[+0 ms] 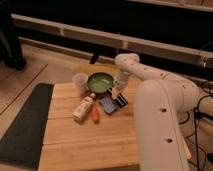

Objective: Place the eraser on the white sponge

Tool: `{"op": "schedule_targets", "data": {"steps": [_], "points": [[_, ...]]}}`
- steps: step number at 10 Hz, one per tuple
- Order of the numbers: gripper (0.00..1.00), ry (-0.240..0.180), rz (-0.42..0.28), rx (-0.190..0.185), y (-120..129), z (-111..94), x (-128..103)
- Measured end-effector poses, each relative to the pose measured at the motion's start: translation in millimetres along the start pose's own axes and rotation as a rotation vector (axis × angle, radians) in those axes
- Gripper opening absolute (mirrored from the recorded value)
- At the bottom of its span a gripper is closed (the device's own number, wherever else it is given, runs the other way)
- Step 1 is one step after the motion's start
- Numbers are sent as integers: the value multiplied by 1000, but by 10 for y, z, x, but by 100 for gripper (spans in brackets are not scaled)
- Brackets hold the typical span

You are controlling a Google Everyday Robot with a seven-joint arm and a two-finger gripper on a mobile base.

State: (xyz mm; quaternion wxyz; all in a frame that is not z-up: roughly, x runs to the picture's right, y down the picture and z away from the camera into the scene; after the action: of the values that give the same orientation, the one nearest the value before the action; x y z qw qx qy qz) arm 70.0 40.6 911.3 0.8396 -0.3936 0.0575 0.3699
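The eraser (120,100), a small black block with pale stripes, is held above the wooden table (75,145) just right of the white sponge (106,104), a flat bluish-white pad. My gripper (115,93) reaches down from the white arm (150,80) onto the eraser's far end. Its fingers are shut on the eraser, which is lifted off the tabletop, near the sponge's right edge.
A green bowl (99,82) and a pale cup (80,82) stand just behind the sponge. A white bottle and an orange stick (95,114) lie to its left. The arm's thick body covers the table's right side. A dark mat (22,125) lies on the floor at left.
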Motion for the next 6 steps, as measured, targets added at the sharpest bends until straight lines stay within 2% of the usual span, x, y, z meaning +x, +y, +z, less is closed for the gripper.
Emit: {"op": "schedule_targets", "data": {"steps": [2, 3, 6], "points": [[0, -11, -10, -34, 155, -49, -33], [0, -13, -33, -63, 269, -38, -62], [0, -1, -89, -122, 524, 75, -156]]}}
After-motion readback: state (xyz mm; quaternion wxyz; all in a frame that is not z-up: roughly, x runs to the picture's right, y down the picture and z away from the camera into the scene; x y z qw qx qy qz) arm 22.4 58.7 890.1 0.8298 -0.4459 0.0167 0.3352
